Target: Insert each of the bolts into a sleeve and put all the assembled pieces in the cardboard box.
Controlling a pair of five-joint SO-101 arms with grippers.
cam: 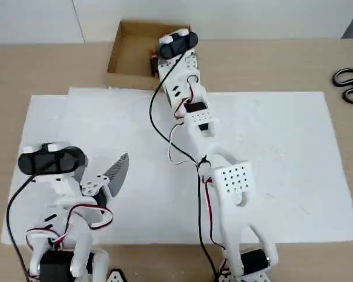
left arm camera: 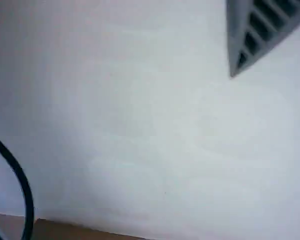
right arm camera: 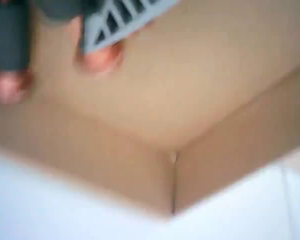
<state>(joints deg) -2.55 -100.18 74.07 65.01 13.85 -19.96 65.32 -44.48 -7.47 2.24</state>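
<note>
The cardboard box (cam: 129, 56) stands at the table's far edge, left of centre. My right gripper (cam: 160, 59) is stretched out over the box's right side and sits low inside it. In the right wrist view it (right arm camera: 92, 45) hangs just above the box floor (right arm camera: 190, 85), near an inner corner. Two dark sleeves with reddish bolt ends lie there: one (right arm camera: 10, 45) off to the side, the other (right arm camera: 97, 57) right at the gripper tip. A dark and orange piece (cam: 153, 59) shows beside the gripper. My left gripper (cam: 120, 165) is open and empty over the white sheet (left arm camera: 140, 140), at the near left.
A large white sheet (cam: 270, 153) covers the table's middle. Black scissors (cam: 350, 84) lie at the far right on the bare wood. The right arm (cam: 223, 176) crosses the sheet diagonally from the near edge to the box.
</note>
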